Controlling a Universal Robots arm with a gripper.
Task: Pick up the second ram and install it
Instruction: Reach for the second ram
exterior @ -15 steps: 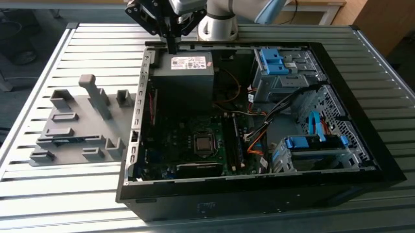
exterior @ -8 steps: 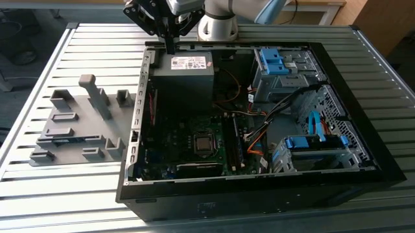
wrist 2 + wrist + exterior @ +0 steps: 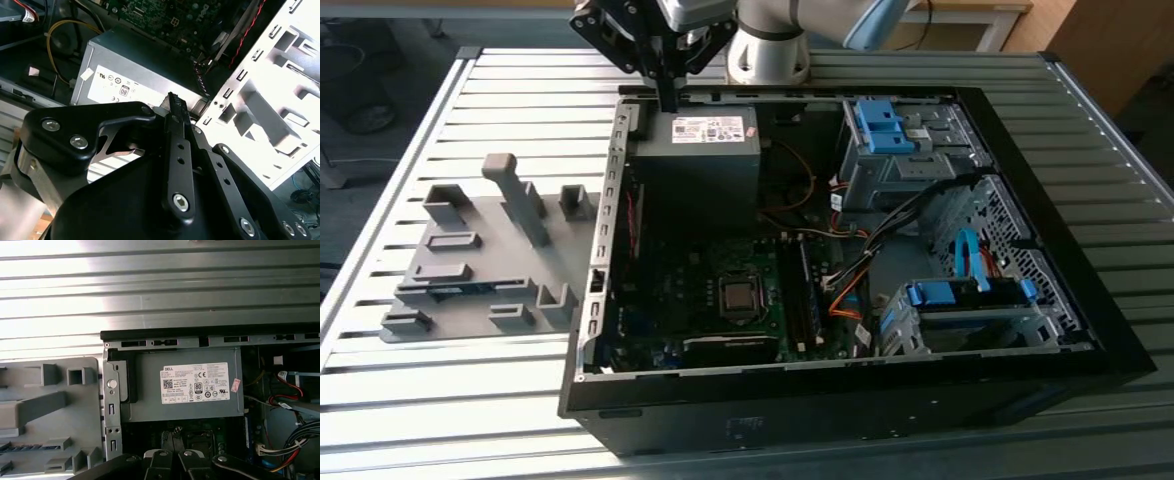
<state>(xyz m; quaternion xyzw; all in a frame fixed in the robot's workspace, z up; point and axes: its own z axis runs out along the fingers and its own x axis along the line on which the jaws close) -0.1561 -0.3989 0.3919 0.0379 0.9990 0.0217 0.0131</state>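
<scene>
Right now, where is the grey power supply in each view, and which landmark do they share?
Exterior view: power supply in a far corner of the case, beside the pincer.
Second wrist view: power supply beyond the pincer.
First wrist view: power supply beside the grey holder tray.
Shared landmark: its white label.

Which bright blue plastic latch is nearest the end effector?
The blue latch beside the grey metal power-supply box, near the end effector; the other latch sits across the black case.

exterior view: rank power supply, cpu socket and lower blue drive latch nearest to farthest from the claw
1. Power supply, just beneath the claw.
2. CPU socket, middle of the motherboard.
3. Lower blue drive latch, toward the exterior view's right.
</scene>
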